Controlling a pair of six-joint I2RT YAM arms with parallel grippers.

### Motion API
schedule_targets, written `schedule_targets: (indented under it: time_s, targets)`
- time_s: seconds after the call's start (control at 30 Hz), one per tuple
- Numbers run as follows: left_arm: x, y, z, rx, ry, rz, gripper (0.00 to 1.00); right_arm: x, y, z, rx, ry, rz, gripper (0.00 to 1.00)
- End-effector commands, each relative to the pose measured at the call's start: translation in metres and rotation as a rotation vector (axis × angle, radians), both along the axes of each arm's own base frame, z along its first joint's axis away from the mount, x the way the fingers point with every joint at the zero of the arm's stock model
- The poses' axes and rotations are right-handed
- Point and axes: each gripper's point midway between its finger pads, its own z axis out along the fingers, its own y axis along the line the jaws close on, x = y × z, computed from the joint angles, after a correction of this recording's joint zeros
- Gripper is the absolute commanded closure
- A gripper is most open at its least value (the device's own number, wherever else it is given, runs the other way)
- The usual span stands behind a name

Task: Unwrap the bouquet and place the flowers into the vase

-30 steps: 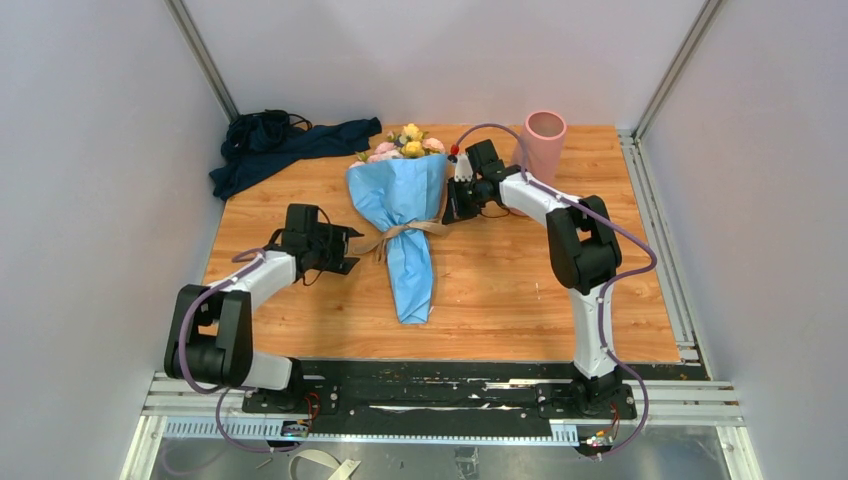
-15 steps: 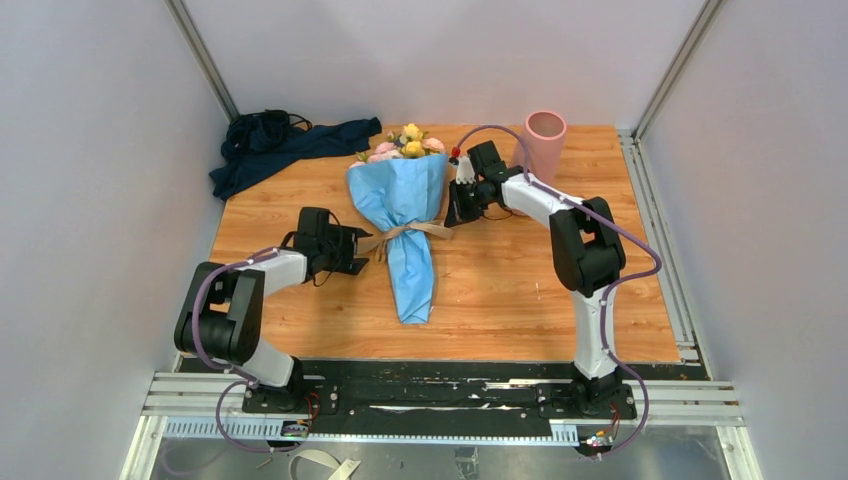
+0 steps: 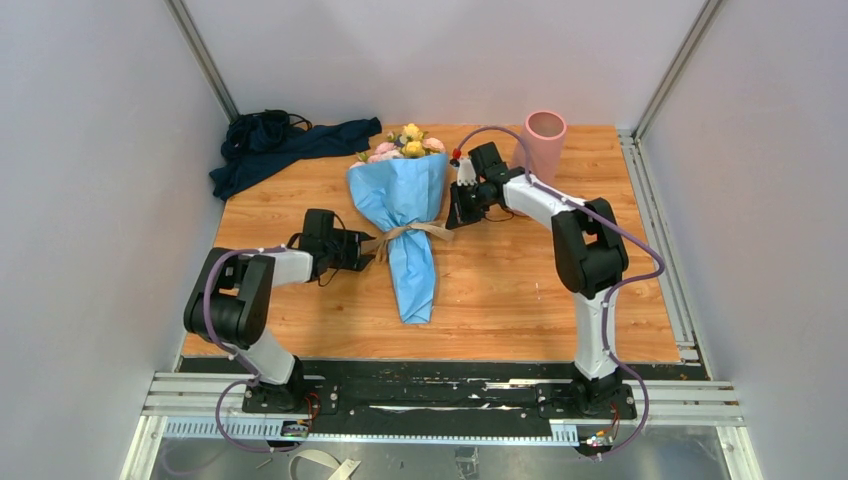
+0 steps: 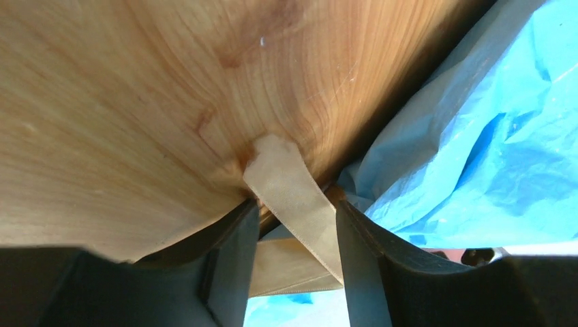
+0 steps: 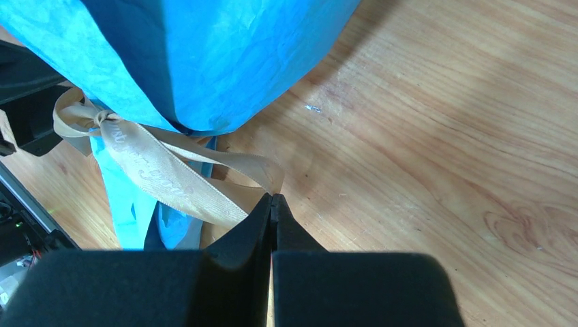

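Bouquet (image 3: pixel 405 215) lies tied on the desk (image 3: pixel 500 290), right claw (image 5: pixel 271 201) pressed together beside its ribbon (image 5: pixel 163 177); left claw (image 4: pixel 296 208), spread around a ribbon tail (image 4: pixel 286 177), should pinch deep, then pull straight outward to slip the knot (image 5: pixel 103 119).

Bouquet (image 3: pixel 405 230) fills mid-table (image 3: pixel 520 290); open wood to its right & near side; vase (image 3: pixel 543 150), dark cloth (image 3: pixel 300 143) at far edge

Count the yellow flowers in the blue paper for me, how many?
2. One yellow rose-like bloom sits at the bunch's far end; a second yellow bloom lies just nearer, by the blue paper wrap. More may hide inside.
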Motion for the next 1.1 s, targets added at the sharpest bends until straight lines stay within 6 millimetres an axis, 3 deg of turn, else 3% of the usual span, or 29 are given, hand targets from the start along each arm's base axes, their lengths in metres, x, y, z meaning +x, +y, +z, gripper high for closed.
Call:
schedule_targets:
  time_s: [0.0, 0.1, 0.3, 0.47, 0.57, 0.7, 0.73, 0.8, 0.83, 0.9, 1.07]
  targets:
    - [0.004, 0.002, -0.012, 0.022, 0.012, 0.015, 0.54, -0.008, -0.01, 0.009, -0.016, -0.003, 0.007, 1.0]
    - [0.006, 0.0, -0.017, 0.006, 0.013, 0.017, 0.65, -0.01, -0.011, 0.008, -0.014, 0.003, 0.009, 1.0]
    - [0.014, -0.003, -0.017, 0.002, -0.013, 0.003, 1.0, -0.013, -0.011, 0.006, -0.016, 0.008, 0.012, 1.0]
    - [0.023, -0.007, -0.016, -0.043, -0.05, -0.038, 1.0, -0.012, -0.009, 0.02, 0.005, -0.018, 0.019, 1.0]
    - [0.033, -0.007, 0.001, -0.021, -0.117, -0.1, 1.0, -0.007, -0.013, 0.041, 0.0, -0.071, 0.002, 1.0]
    - [0.04, -0.002, 0.028, 0.03, -0.148, -0.173, 1.0, 0.001, -0.012, 0.085, 0.048, -0.147, -0.022, 1.0]
    - [0.047, -0.001, 0.043, 0.055, -0.172, -0.195, 1.0, 0.002, -0.012, 0.093, 0.056, -0.159, -0.025, 1.0]
    - [0.042, 0.004, 0.049, 0.128, -0.131, -0.253, 1.0, 0.003, -0.011, 0.11, 0.075, -0.185, -0.027, 1.0]
    - [0.047, 0.006, 0.064, 0.164, -0.153, -0.277, 1.0, 0.003, -0.01, 0.117, 0.084, -0.196, -0.028, 1.0]
    - [0.044, 0.012, 0.074, 0.215, -0.144, -0.303, 1.0, 0.003, -0.01, 0.129, 0.099, -0.215, -0.031, 1.0]
    - [0.041, 0.04, 0.09, 0.232, -0.154, -0.252, 1.0, 0.004, -0.011, 0.153, 0.125, -0.257, -0.033, 1.0]
